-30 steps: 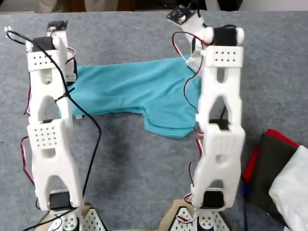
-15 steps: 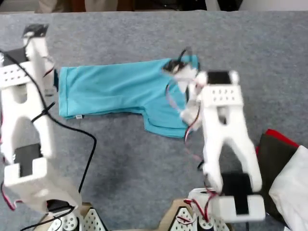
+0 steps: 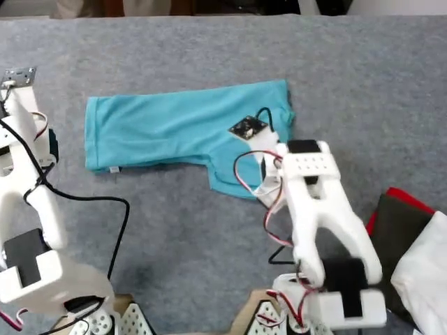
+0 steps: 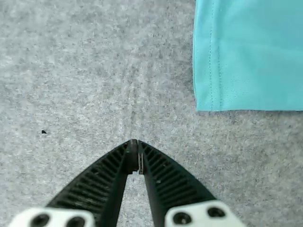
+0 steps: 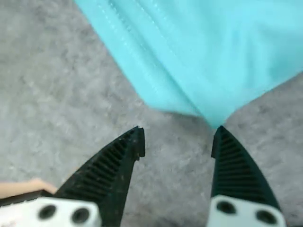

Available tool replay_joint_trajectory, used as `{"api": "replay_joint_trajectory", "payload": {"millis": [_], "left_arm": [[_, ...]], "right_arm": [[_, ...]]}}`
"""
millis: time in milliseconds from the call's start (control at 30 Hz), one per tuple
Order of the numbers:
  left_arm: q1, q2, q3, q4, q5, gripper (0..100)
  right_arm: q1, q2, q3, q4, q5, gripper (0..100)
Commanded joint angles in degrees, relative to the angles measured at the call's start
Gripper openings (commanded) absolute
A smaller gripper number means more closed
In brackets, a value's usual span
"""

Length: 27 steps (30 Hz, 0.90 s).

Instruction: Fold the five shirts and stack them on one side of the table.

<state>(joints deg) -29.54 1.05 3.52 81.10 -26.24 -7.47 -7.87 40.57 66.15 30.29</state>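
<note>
A teal shirt (image 3: 174,129) lies flat on the grey table, folded into a long band with one sleeve (image 3: 241,178) sticking out toward the front. In the left wrist view my left gripper (image 4: 134,144) is shut and empty over bare felt, a short way off the shirt's corner (image 4: 203,101). In the high view it sits at the table's left (image 3: 50,148), beside the shirt's left end. My right gripper (image 5: 177,135) stands open just off the sleeve's hem (image 5: 189,101), with nothing between its fingers.
A pile of other clothes (image 3: 405,244), red, dark and white, lies at the right front edge. Grey felt (image 3: 174,237) spreads between the two arm bases. Black cable (image 3: 105,202) loops from the left arm over the table.
The left arm has drawn back from the shirt; the right one has come down low at its front edge. The left one swung out to the left, the right one moved toward the front. The shirt now lies released and flat.
</note>
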Motion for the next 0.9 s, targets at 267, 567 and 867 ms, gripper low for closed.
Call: {"api": "replay_joint_trajectory", "payload": {"millis": [267,567,867], "left_arm": [[-0.44,-2.51,-0.09,-0.70,0.00,2],[-0.53,-2.42,-0.09,-0.70,0.00,2],[-2.29,-2.42,-0.09,-0.79,-0.26,2]], "right_arm": [[-0.75,15.52,-12.18,-4.31,-2.29,23.8],[-0.57,15.96,-18.33,1.05,-1.93,9.1],[3.03,15.96,-21.14,9.32,10.37,18.1]]}}
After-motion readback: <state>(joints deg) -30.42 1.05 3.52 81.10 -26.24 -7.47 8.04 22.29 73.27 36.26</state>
